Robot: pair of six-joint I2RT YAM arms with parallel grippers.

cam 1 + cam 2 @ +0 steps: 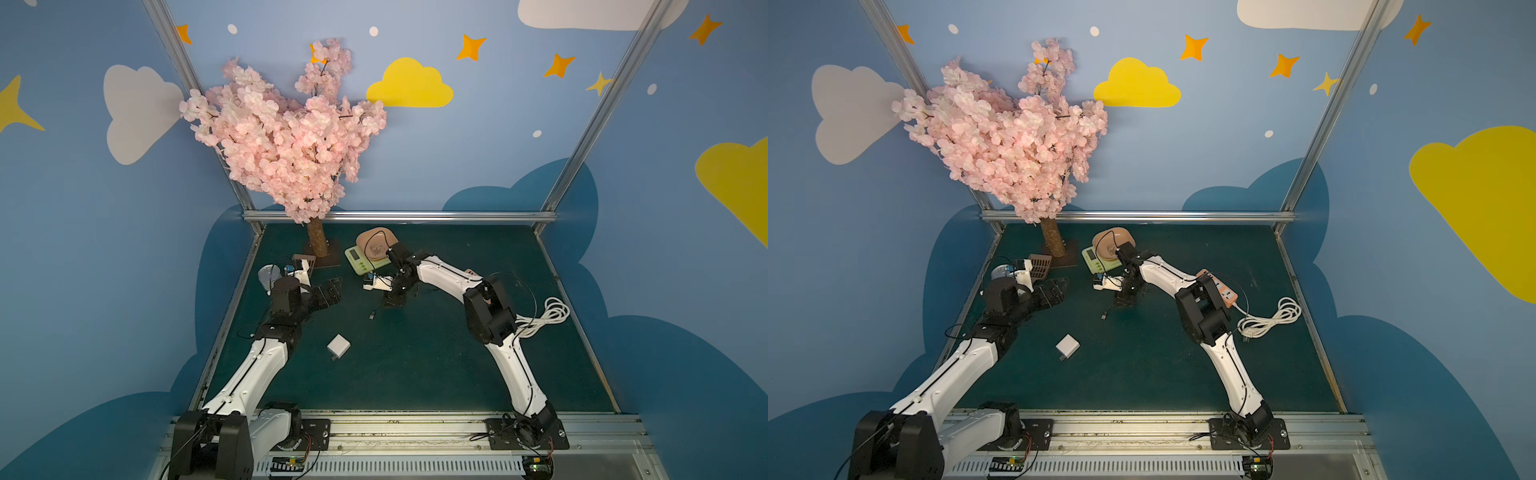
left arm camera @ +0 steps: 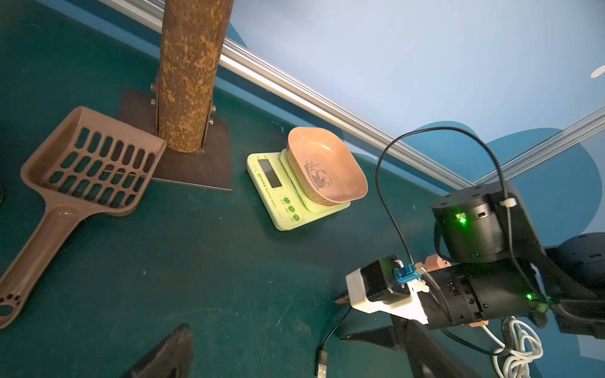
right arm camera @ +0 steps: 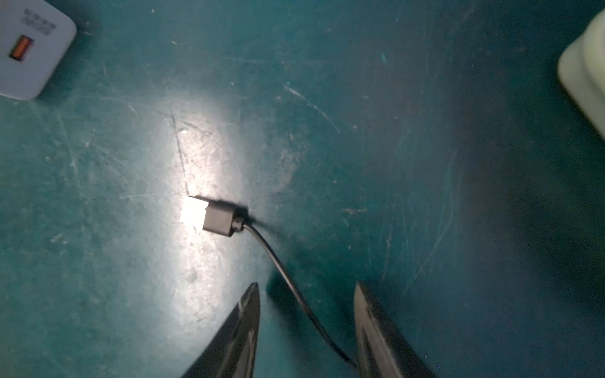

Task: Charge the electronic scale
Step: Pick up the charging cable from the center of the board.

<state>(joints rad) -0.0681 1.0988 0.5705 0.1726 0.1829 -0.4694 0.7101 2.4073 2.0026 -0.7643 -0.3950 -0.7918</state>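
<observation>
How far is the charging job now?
Done: nothing visibly joined; the white cube charger lies loose. In hand: the open right gripper straddles the black cable behind its grey USB plug. Remaining: plug into charger, charger into salmon-pink power strip, powering the pale green scale.

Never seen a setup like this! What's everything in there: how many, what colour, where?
electronic scale: one, pale yellow-green, far middle of table
dish: one, pink with panda, on the scale
blossom tree: one, pink, brown trunk, far left of table
scoop: one, brown, beside the tree's base
grey round thing: one, far left, unclear what
charger cube: one, white, mid-table toward front
USB cable: one, black, plug lying loose on table
power strip: one, salmon, right side behind right arm
cord: one, white, coiled at right
table: one, dark green, under everything
left pincer: one, black, open, near the scoop
right pincer: one, black, open, straddling the cable
</observation>
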